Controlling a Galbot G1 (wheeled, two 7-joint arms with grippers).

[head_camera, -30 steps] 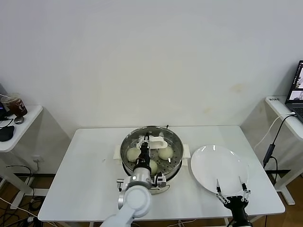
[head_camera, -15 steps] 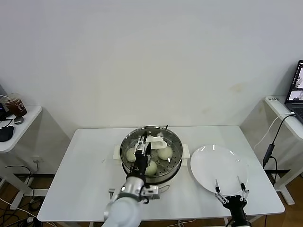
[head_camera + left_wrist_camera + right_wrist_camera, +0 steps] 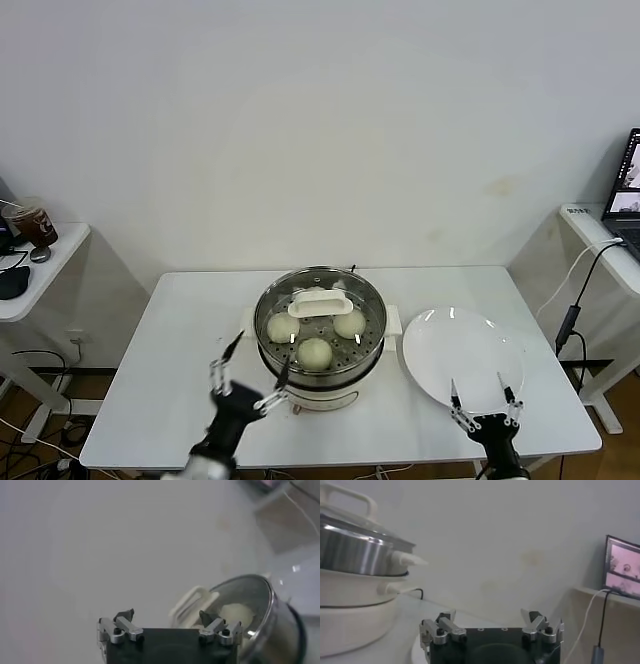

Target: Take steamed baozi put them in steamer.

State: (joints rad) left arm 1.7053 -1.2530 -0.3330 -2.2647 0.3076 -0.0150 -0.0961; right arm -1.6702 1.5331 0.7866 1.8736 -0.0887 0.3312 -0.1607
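Note:
The steamer (image 3: 320, 330), a shiny steel pot on a white base, stands mid-table with the glass lid on it; the lid's white handle (image 3: 318, 298) lies across the top. Three cream-white baozi (image 3: 283, 326) (image 3: 349, 323) (image 3: 315, 351) show through the lid; a fourth is hidden behind the handle. My left gripper (image 3: 255, 358) is open and empty, raised at the steamer's front left, clear of it. In the left wrist view my left gripper (image 3: 166, 615) faces the steamer (image 3: 265, 615) and a baozi (image 3: 237, 614). My right gripper (image 3: 485, 395) (image 3: 489, 614) is open and empty at the plate's near edge.
An empty white plate (image 3: 463, 340) lies right of the steamer. A side table at the left holds a cup (image 3: 28, 222); another at the right holds a laptop (image 3: 628, 190), with a cable (image 3: 572, 320) hanging beside it. The steamer (image 3: 355, 555) also shows in the right wrist view.
My left gripper has drawn back from the lid handle over the steamer, toward the table's front left, open. The lid stays on the steamer. The right gripper has barely moved.

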